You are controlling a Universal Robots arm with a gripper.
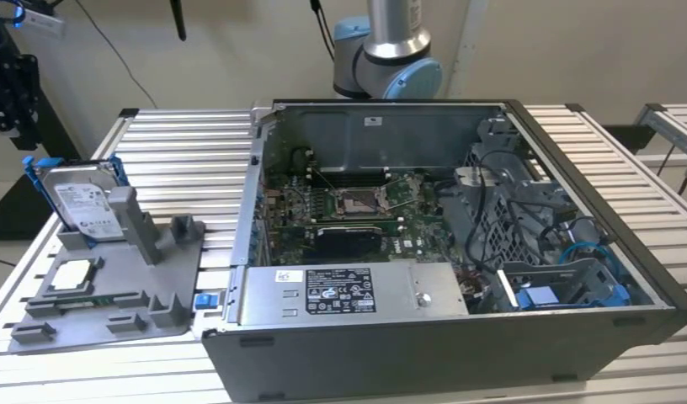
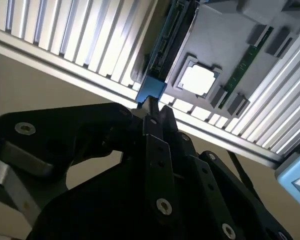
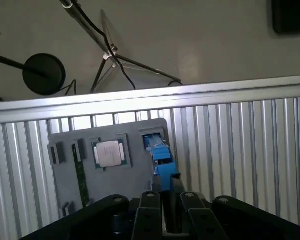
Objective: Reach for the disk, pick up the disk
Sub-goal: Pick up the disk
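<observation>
Reaching step: black claw [image 3: 166,183] (can't tell its spread) is hovering over the blue-framed silver-grey disk [image 3: 159,151] by the edge of the tabletop [image 3: 240,150], probably needing squaring-up.

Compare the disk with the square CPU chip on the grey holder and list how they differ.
The disk stands upright on its edge in the grey holder; the CPU chip lies flat on it. The disk is larger and rectangular; the chip is small and square. The disk sits in a blue frame; the chip has none. Both are silver-grey and share that holder.
</observation>
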